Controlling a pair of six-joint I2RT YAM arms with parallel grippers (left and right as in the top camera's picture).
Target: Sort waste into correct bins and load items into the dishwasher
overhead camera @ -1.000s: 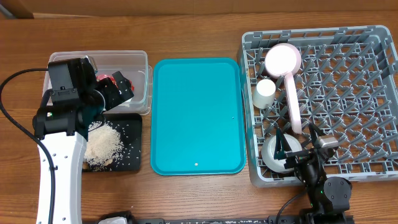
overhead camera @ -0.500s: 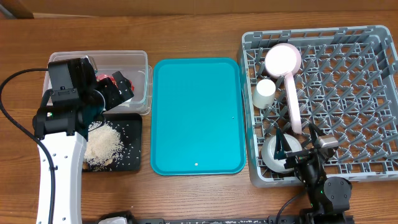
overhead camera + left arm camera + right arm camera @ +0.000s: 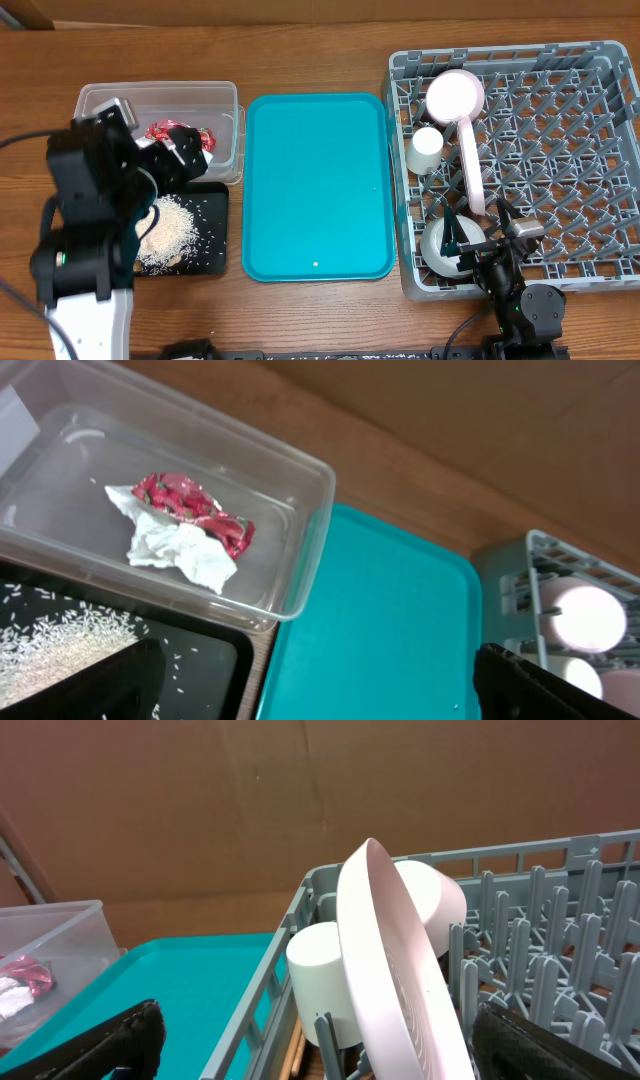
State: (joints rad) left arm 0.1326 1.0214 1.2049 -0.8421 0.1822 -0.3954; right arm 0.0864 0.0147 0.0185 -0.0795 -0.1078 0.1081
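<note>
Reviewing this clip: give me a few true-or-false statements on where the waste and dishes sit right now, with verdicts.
1. The red wrapper lies inside the clear tub. True.
2. The rice grains are on the black tray. True.
3. The white napkin sits on the black tray. False: it lies in the clear tub, against the wrapper.
4. The pink plate lies flat in the grey dish rack. False: it stands on edge there.
5. The left hand grips the wrapper. False: it is open and holds nothing.
</note>
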